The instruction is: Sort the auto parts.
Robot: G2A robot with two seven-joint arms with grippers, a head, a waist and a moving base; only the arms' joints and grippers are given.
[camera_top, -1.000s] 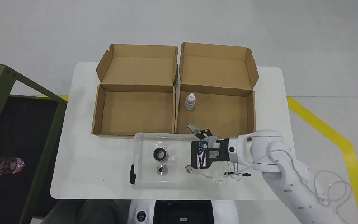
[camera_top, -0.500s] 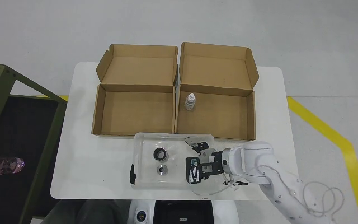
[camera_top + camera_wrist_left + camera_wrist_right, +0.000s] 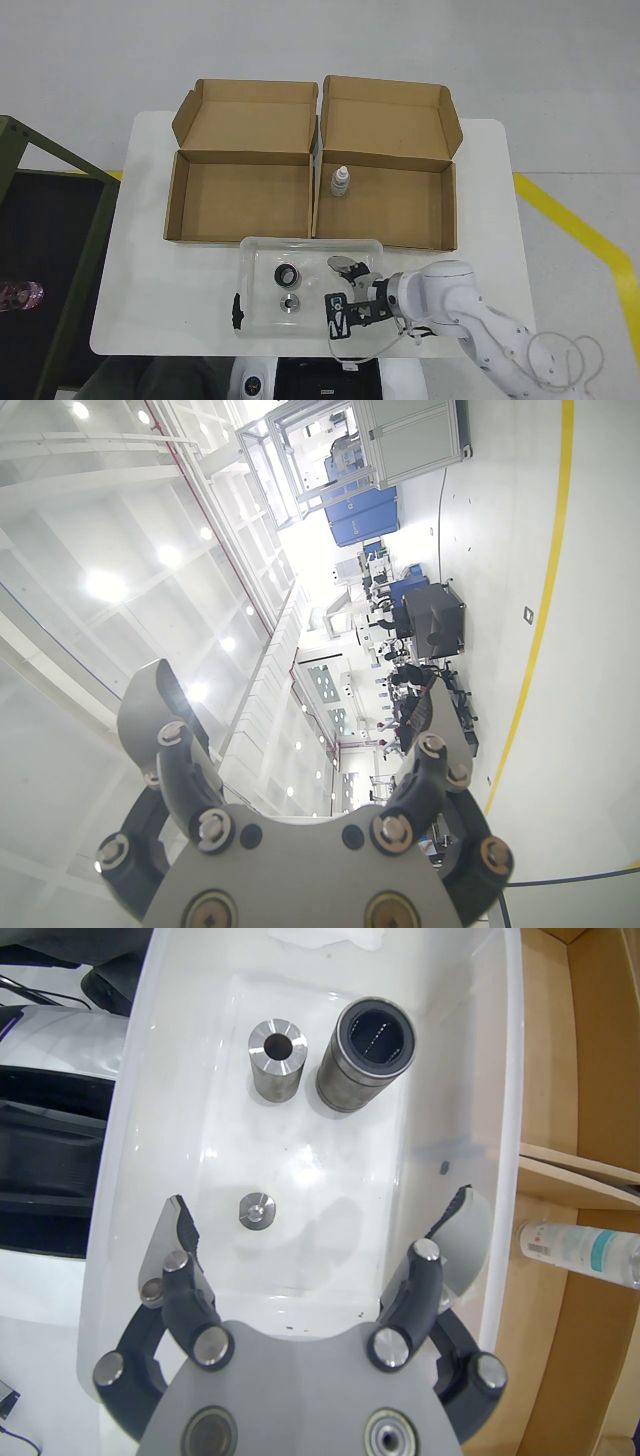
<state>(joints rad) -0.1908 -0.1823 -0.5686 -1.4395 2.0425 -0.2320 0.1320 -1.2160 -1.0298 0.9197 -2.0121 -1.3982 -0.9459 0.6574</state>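
**The little round part might slip**

The right gripper is wide apart over the clear tub, low in the top view's middle. The part sits nearer one finger, so closing could push it away.

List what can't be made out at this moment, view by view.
Small stud: in the top view the right arm covers it.
Bottle: one end is cut off by the right wrist view's edge.
Left gripper: its wrist view faces the hall, so its place relative to the table cannot be told.
Dark mark on the clear bin's rim, top view: too small to identify.
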